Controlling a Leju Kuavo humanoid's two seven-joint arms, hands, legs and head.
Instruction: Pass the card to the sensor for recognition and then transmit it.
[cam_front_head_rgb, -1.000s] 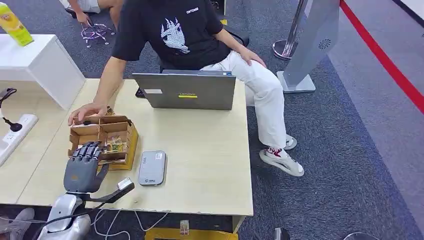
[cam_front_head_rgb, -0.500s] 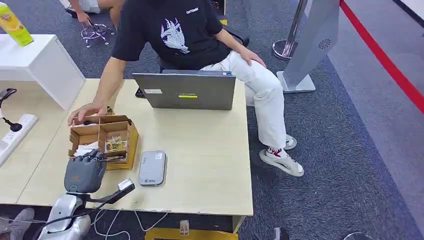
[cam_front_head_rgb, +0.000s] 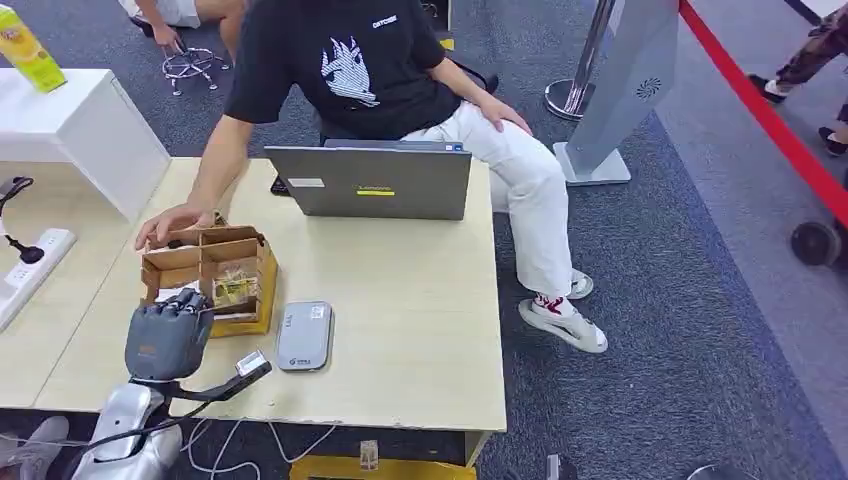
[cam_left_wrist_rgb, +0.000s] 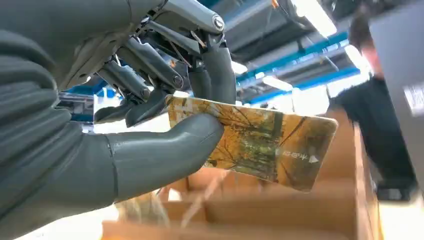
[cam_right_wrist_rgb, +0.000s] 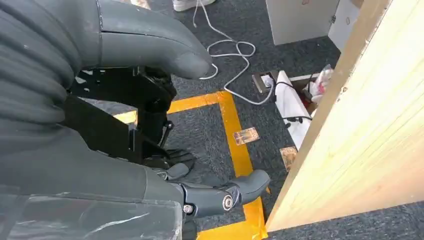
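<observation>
A: The card (cam_left_wrist_rgb: 260, 145) is pinched between thumb and fingers of the left hand (cam_front_head_rgb: 167, 338), just above the cardboard box (cam_front_head_rgb: 245, 265). A second ago those fingers were only reaching in.

B: So it's picked; the sensor (cam_front_head_rgb: 304, 335) lies just beside.

A: The right hand (cam_right_wrist_rgb: 150, 150) hangs loose, holding nothing, below the table (cam_front_head_rgb: 420, 330). A person's hand (cam_front_head_rgb: 170, 225) steadies the box; laptop (cam_front_head_rgb: 368, 182) behind, grey carpet around.

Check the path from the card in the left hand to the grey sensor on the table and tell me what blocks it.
Nothing visible blocks it. The left hand pinches the card above the cardboard box; the sensor lies flat beside the box on open table.
</observation>
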